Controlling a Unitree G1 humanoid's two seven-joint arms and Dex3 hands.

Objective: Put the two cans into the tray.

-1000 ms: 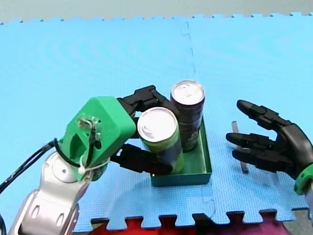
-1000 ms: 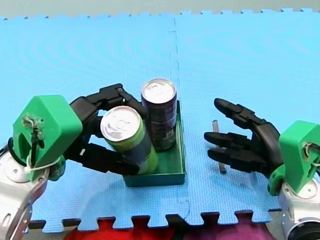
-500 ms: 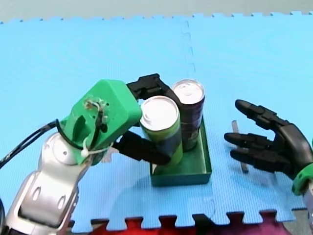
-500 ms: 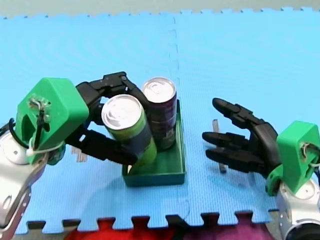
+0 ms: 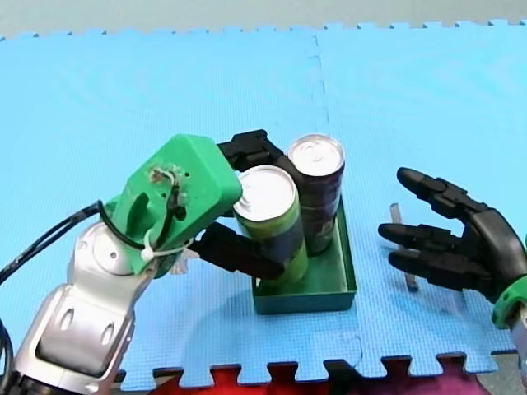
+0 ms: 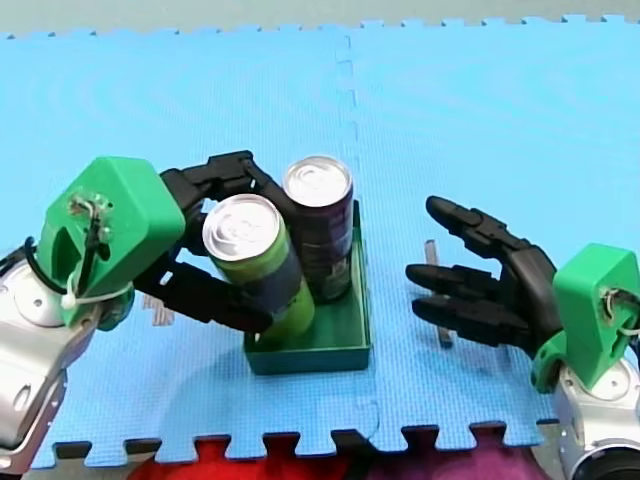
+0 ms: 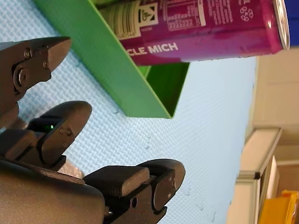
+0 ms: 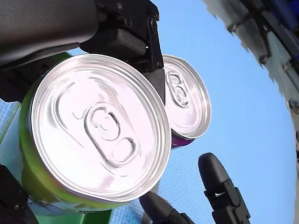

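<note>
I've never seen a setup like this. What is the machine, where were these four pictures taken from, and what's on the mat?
It's a humanoid robot with two three-fingered hands. Two pictures look down from its head, two come from its wrists. On a blue foam mat sits a green tray with a purple can standing inside. The left hand grips a green can, tilted, lower end in the tray. The right hand is open, right of the tray.
</note>
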